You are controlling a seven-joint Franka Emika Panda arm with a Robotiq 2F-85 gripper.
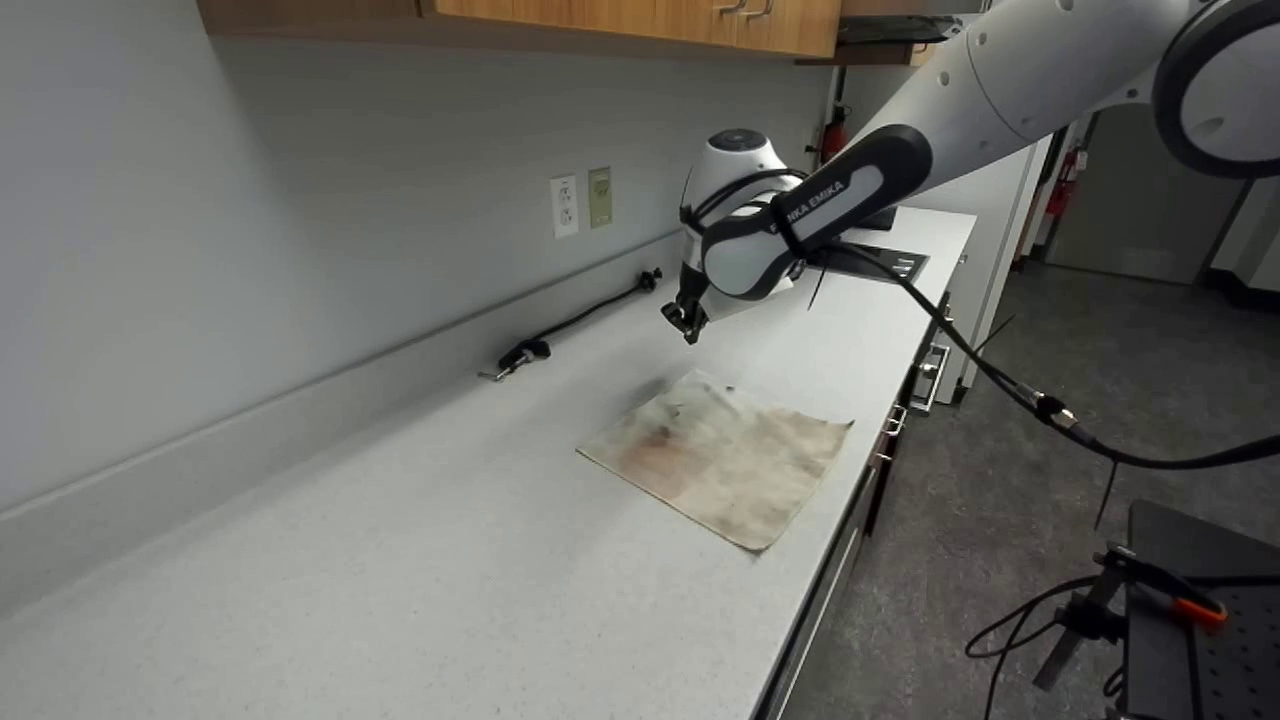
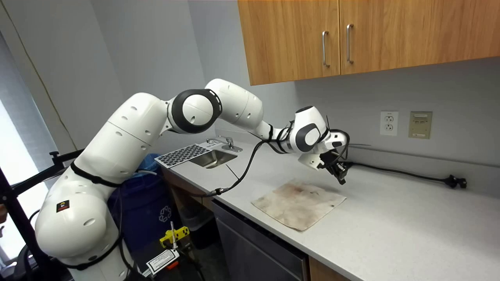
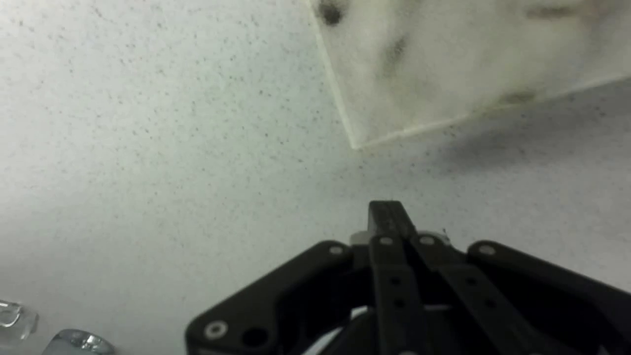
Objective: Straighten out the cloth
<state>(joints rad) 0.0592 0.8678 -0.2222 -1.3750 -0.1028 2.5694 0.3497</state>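
Cloth (image 1: 715,462) lies nearly flat near the front edge of the surface (image 1: 420,560), and the hand (image 3: 390,215), pinched together on nothing, hovers by one of its back corners, so light outward strokes should best smooth any crease.

In exterior view, upper part, right of middle: brand lettering "FRANKA EMIKA" (image 1: 816,203), white, on black band (image 1: 903,152) of robot arm (image 1: 985,95), letters after F partly under black strap (image 1: 786,226). In exterior view, lower left: white recycling sign (image 2: 165,214) on blue bin (image 2: 142,218); dark sticker (image 2: 63,206) with yellow and red marks on arm, white tag (image 2: 163,260) near bottom edge, print on both too small to read.
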